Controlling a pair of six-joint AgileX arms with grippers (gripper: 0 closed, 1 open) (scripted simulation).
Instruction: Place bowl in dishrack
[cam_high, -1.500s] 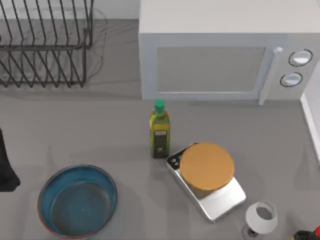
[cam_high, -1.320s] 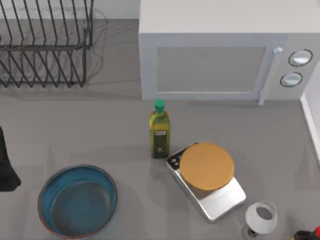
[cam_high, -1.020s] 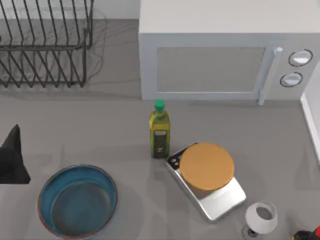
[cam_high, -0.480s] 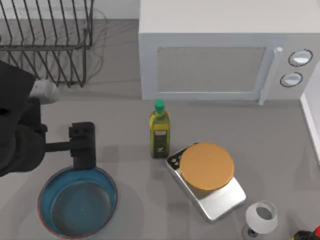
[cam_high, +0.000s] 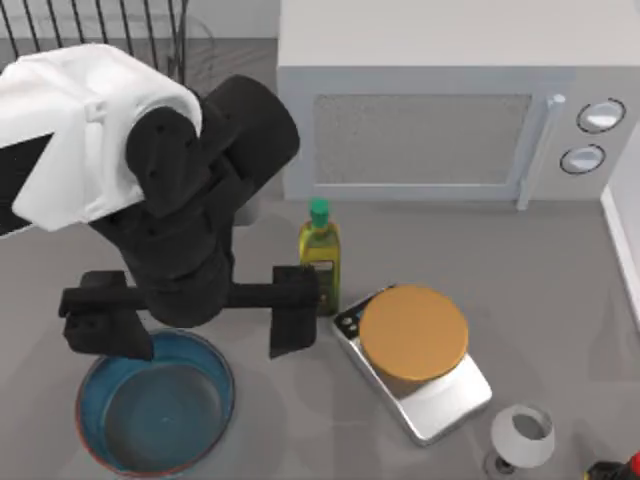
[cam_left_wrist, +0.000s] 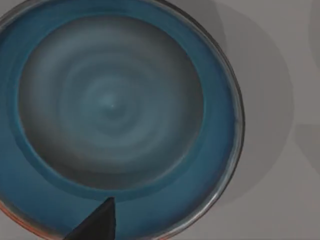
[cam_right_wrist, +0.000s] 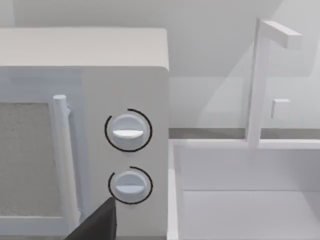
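Observation:
The blue bowl (cam_high: 155, 408) with its reddish-brown rim sits on the table at the front left. In the left wrist view the bowl (cam_left_wrist: 112, 107) lies right below the camera, greyish-blue inside. My left gripper (cam_high: 198, 325) hangs open just above the bowl's far rim, one finger (cam_high: 102, 322) to the left and the other finger (cam_high: 293, 312) to the right. The arm covers most of the black wire dishrack (cam_high: 184, 30) at the back left; a few bars show. A dark tip of my right gripper (cam_right_wrist: 95, 227) faces the microwave's knobs.
A white microwave (cam_high: 430, 110) stands at the back. A green-capped oil bottle (cam_high: 319, 255) is close to the left gripper's right finger. A scale with an orange disc (cam_high: 414, 335) and a small white wine glass (cam_high: 522, 435) sit at the front right.
My left arm has swung in from the table's left edge to above the bowl and now covers most of the dishrack. Its fingers stand about as wide apart as before. The bowl has not moved.

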